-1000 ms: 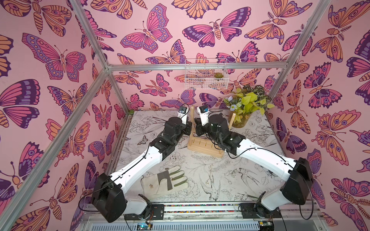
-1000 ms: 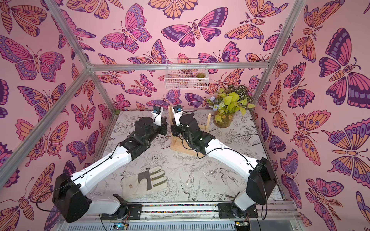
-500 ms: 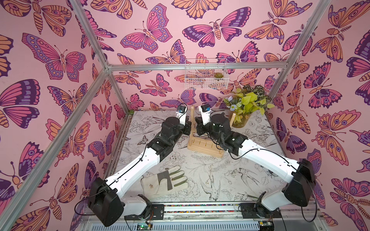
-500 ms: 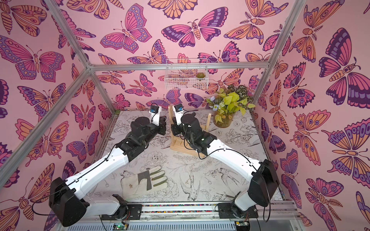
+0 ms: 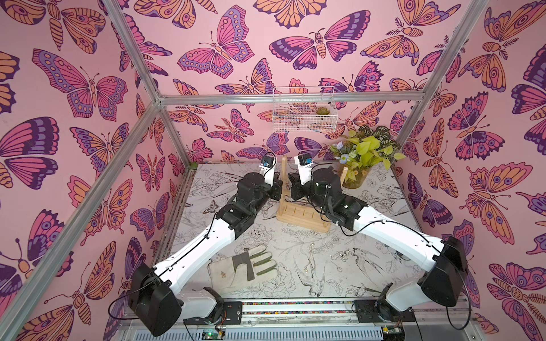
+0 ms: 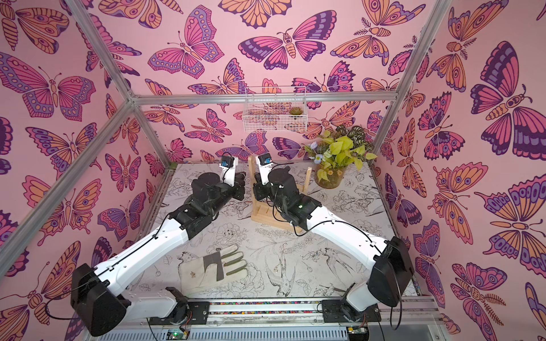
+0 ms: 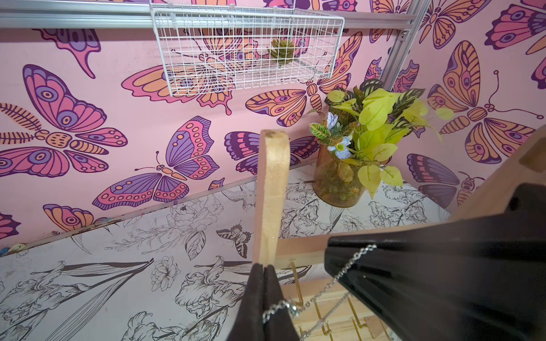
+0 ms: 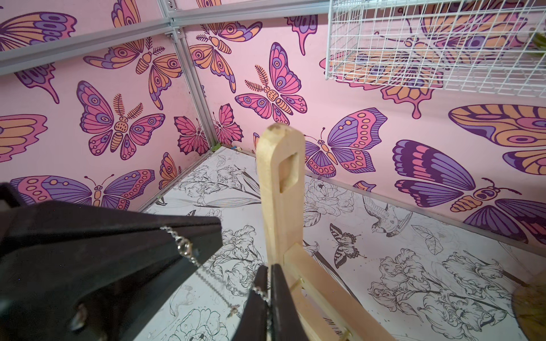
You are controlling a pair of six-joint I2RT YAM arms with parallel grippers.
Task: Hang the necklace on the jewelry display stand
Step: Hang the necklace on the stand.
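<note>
Left hand [image 7: 263, 270] and right hand [image 8: 270, 268] are each pinched tight on one end of the necklace [image 8: 211, 276], so the chain runs between them in a shallow sag. On the bench [image 5: 295, 251], towards the back, the stand [image 5: 301, 220] is upright. In both top views the hands sit high on either side of one of its posts, close to the top bar. The wrist views put the chain on the near side of that post, just in front of the bars. It touches no hook [image 7: 297, 286] that I can make out, though the thin links are hard to follow there.

I judge the step in hand to be the approach: the necklace is lifted and spread, but not yet hung. The next move calls for carrying both ends sideways along the bar and over a hook. Then the hands should dip together so the sag catches, and only then let go. Too much tension could tip the light stand.
</note>
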